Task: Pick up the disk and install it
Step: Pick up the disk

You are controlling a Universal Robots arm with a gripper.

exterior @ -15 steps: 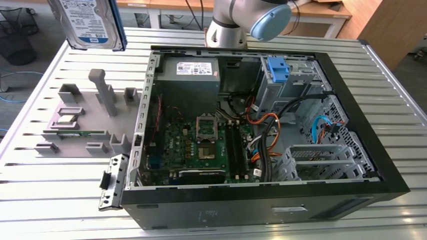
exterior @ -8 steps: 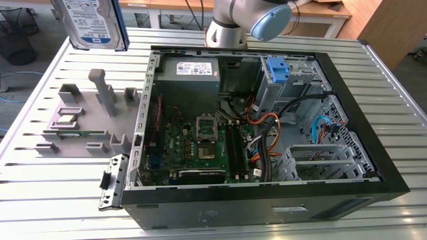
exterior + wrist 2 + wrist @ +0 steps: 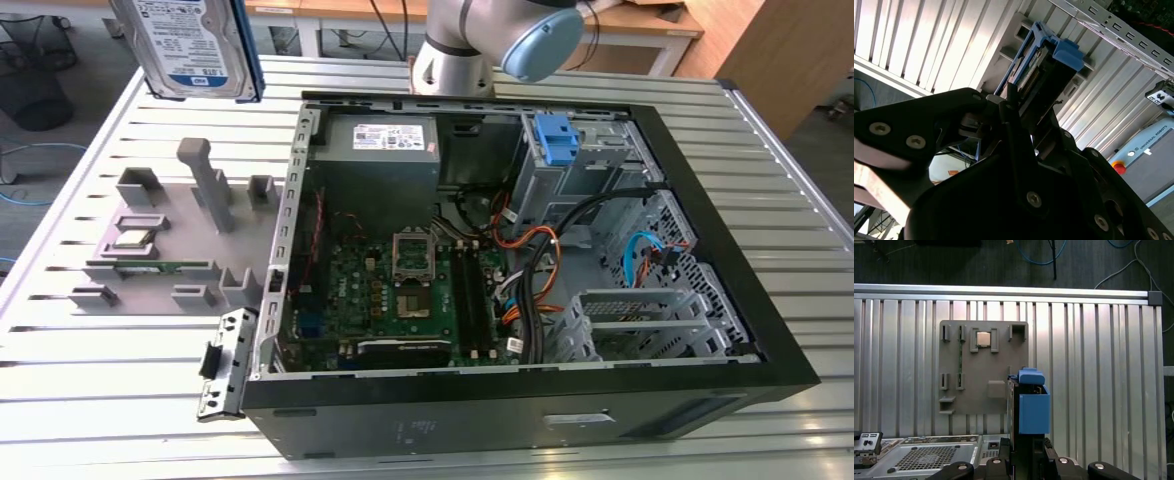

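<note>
My claw (image 3: 1020, 107) is clamped on the disk (image 3: 187, 45), apparently by its blue bracket (image 3: 1033, 407), high above the bench (image 3: 94, 400). It's stiff, dense and shock-sensitive, so the bracket edges are the safest hold.

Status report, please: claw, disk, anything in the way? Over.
Claw shut on the disk. Disk in the air, outside the open computer case. Grey parts holder below.

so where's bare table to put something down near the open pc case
Free: the slatted aluminium table in front of the grey plastic parts holder, at the exterior view's lower left, and the strip past the open black computer case at its right. Crowded: inside the case, with green motherboard and cables.
</note>
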